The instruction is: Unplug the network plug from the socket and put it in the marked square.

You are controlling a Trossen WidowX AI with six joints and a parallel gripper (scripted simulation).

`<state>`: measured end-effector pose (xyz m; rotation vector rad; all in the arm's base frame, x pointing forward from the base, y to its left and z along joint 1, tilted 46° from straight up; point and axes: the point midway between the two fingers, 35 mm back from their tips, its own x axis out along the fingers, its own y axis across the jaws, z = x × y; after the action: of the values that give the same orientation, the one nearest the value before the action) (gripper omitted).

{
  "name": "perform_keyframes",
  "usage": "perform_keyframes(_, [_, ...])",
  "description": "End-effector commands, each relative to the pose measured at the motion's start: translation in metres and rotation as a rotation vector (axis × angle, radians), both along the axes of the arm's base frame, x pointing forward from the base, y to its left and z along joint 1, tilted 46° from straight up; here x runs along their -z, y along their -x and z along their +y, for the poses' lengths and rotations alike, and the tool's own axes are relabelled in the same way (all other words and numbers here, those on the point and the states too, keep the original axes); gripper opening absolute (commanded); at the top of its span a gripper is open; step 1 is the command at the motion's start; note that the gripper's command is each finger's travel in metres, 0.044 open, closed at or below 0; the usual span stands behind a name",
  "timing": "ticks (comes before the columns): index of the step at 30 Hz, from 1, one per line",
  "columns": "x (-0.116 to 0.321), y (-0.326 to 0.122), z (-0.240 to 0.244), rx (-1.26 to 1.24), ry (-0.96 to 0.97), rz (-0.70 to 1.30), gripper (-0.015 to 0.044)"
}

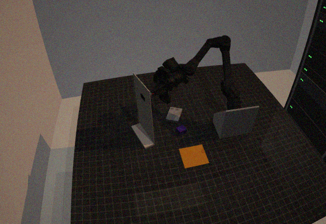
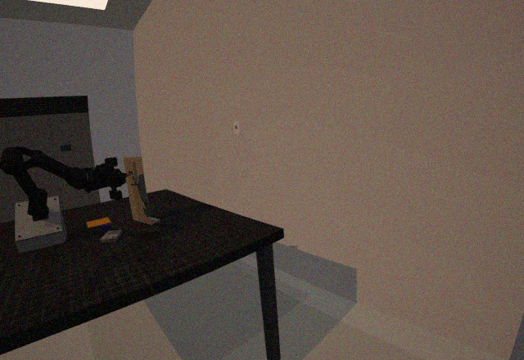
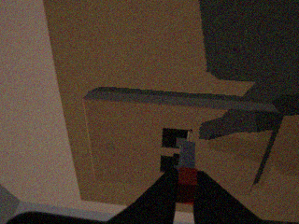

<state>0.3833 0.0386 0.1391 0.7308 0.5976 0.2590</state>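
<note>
The upright panel (image 1: 144, 112) (image 2: 136, 200) (image 3: 126, 145) stands at the left of the table in the top view. My gripper (image 1: 154, 93) (image 2: 126, 175) (image 3: 185, 177) is shut on the plug (image 3: 188, 189), in front of the panel. The plug is red with a grey front part. Two dark openings show in the wrist view, an upper one (image 3: 171, 138) and a lower one (image 3: 168, 163), both partly behind the plug. The plug's front appears to be out of the socket and close to the panel; the exact gap is hard to judge. The marked square (image 1: 194, 156) (image 2: 98, 222) is orange and bare.
A small purple block (image 1: 181, 129) lies between the panel and the square. A pale grey box (image 1: 174, 114) (image 2: 110, 236) lies near it, below my gripper in the top view. A grey slab (image 1: 237, 124) stands near my arm's base. A ledge (image 3: 177, 97) crosses the panel above the openings.
</note>
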Motion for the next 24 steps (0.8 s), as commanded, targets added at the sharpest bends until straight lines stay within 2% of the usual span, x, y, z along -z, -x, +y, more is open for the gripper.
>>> perform_keyframes(1, [-0.002, 0.004, 0.000, -0.006, 0.001, -0.005, 0.0000])
perform_keyframes(24, [-0.006, 0.015, -0.004, -0.006, 0.001, -0.004, 0.0000])
